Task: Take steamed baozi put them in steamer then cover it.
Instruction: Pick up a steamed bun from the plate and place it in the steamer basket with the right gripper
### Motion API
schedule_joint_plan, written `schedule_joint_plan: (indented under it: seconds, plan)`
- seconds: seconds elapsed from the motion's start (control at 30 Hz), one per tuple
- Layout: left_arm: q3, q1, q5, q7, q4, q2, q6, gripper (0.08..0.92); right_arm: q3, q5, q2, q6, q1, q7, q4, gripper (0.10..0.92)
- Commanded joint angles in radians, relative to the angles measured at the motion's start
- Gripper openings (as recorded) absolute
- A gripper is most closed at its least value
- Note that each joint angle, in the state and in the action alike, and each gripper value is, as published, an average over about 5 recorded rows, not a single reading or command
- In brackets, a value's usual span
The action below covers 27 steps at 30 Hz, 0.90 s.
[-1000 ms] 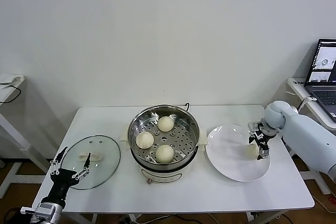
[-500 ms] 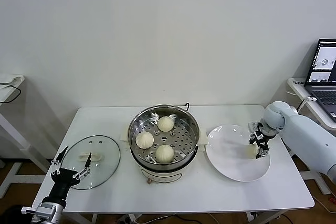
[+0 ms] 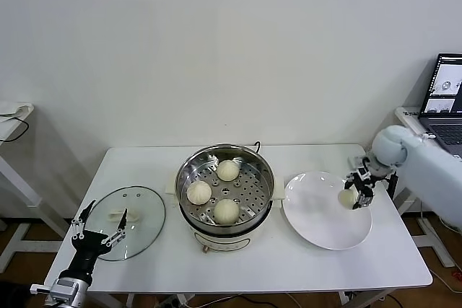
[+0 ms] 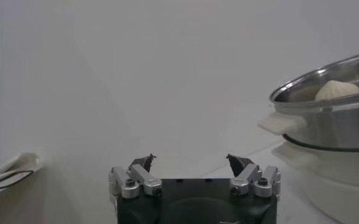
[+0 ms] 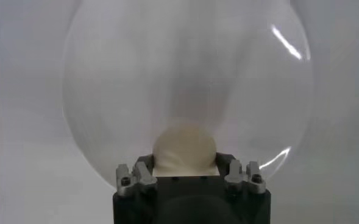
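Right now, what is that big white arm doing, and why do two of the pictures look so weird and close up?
It is a robot with two arms, and each arm ends in a gripper, a sort of metal pincer. The wide picture comes from a camera on its head. The two close ones come from cameras on its wrists, peering past the pincers. On the table stand a shiny steamer with three baozi buns inside, a glass cover lying flat, and a white plate. The right gripper is shut on the last bun, held just above the plate. The left gripper waits open by the cover.
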Motion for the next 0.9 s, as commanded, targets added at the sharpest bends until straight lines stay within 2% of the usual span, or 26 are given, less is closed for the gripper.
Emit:
schedule_joint_plan:
  seconds: [0.03, 0.3, 0.5, 0.9]
  plan:
    - [0.001, 0.003, 0.001, 0.001, -0.003, 0.001, -0.004, 0.823, -0.477, 0.413, -0.126, -0.203, 0.514, 0.037, 0.321, 0.67]
    - [-0.002, 0.005, -0.002, 0.004, -0.009, 0.004, -0.013, 0.823, -0.768, 0.638, -0.023, -0.314, 0.86, 0.102, 0.469, 0.67]
    - [-0.002, 0.0, -0.004, 0.004, -0.01, 0.005, -0.018, 0.823, -0.802, 0.763, 0.121, -0.4, 0.925, 0.166, 0.51, 0.684]
    - [-0.031, -0.014, -0.017, 0.007, -0.001, 0.008, -0.014, 0.823, -0.711, 0.786, 0.393, -0.476, 0.787, 0.212, 0.408, 0.696]
